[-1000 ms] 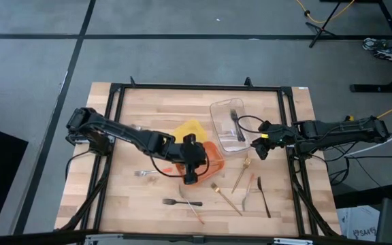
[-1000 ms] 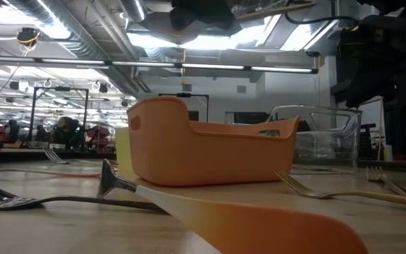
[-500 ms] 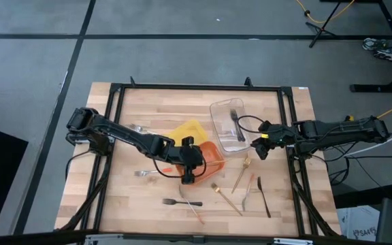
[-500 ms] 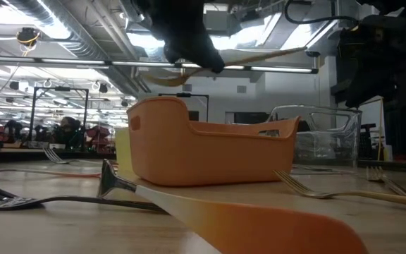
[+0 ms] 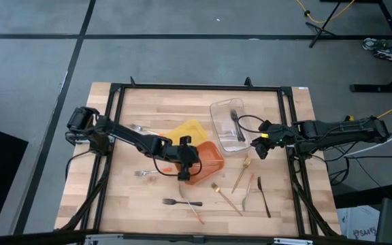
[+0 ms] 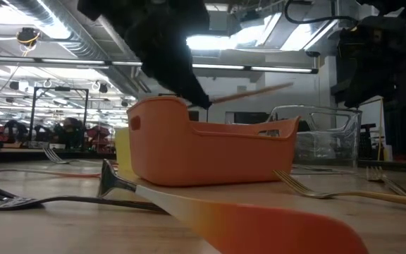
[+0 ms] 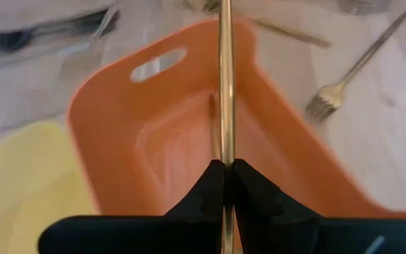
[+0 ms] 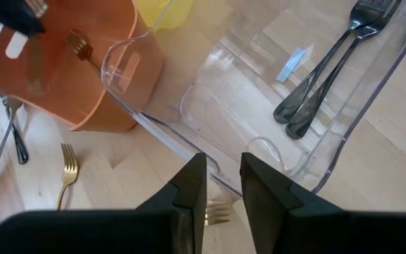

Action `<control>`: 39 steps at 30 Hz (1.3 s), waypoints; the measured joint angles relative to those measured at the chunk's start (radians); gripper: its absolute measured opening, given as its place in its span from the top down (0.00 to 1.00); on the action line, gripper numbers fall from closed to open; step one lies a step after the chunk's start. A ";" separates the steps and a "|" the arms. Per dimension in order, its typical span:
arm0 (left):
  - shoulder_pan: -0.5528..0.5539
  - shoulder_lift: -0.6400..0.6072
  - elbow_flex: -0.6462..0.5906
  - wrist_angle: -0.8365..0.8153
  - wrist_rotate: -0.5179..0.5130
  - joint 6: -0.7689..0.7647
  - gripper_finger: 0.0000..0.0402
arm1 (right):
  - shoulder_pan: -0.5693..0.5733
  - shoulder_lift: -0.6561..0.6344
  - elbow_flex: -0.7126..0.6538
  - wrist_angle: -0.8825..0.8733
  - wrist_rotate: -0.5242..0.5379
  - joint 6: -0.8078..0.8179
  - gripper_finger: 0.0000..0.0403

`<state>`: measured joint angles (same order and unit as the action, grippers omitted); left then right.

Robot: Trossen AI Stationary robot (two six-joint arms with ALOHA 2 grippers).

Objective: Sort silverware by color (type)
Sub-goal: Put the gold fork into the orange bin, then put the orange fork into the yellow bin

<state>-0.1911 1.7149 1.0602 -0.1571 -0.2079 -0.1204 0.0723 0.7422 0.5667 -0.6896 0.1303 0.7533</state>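
Observation:
My left gripper (image 5: 184,165) hangs over the near-left part of the orange tray (image 5: 209,158), shut on a thin gold utensil (image 7: 224,85). In the low view that utensil (image 6: 252,93) slants just above the tray's rim (image 6: 210,127). My right gripper (image 5: 259,148) hovers open by the clear tray's right wall (image 8: 210,106), touching nothing; a gold fork's tines (image 8: 217,210) lie on the table under it. Two black forks (image 8: 330,63) lie inside the clear tray (image 5: 226,126). My left gripper pinches the gold utensil's shaft (image 7: 224,159) between its two fingertips (image 7: 206,187). The shaft runs straight on from the fingers, out over the orange tray. It is lifted clear, slanting with its free end (image 6: 287,86) higher.
A yellow tray (image 5: 186,131) sits behind the orange one. Loose on the near half of the table: gold forks (image 5: 243,171) (image 5: 224,197), orange-handled pieces (image 5: 248,190) (image 5: 194,212), black ones (image 5: 264,197) (image 5: 181,202), a silver fork (image 5: 145,173). A black frame (image 5: 291,136) borders the table.
My left gripper has come down and drifted slightly toward the table's left, staying shut. The gold utensil has dropped from high above the orange tray to just over its rim, its free end still pointing up. The right arm has kept still.

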 joint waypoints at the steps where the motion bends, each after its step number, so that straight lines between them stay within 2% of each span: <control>1: 0.007 0.000 -0.007 -0.003 0.001 -0.001 0.98 | 0.000 0.000 0.000 0.000 0.000 0.000 0.80; 13: 0.043 0.000 -0.034 -0.004 0.044 0.000 0.98 | 0.000 0.000 0.000 0.000 0.000 0.000 0.80; 26: 0.041 0.000 -0.034 -0.007 0.045 0.000 0.89 | 0.000 0.000 0.000 0.000 0.000 0.000 0.80; 39: 0.041 0.000 -0.034 -0.006 0.041 0.000 0.89 | 0.000 0.000 0.000 0.000 0.000 0.000 0.80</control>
<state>-0.1501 1.7149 1.0264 -0.1635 -0.1665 -0.1200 0.0723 0.7422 0.5667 -0.6895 0.1307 0.7528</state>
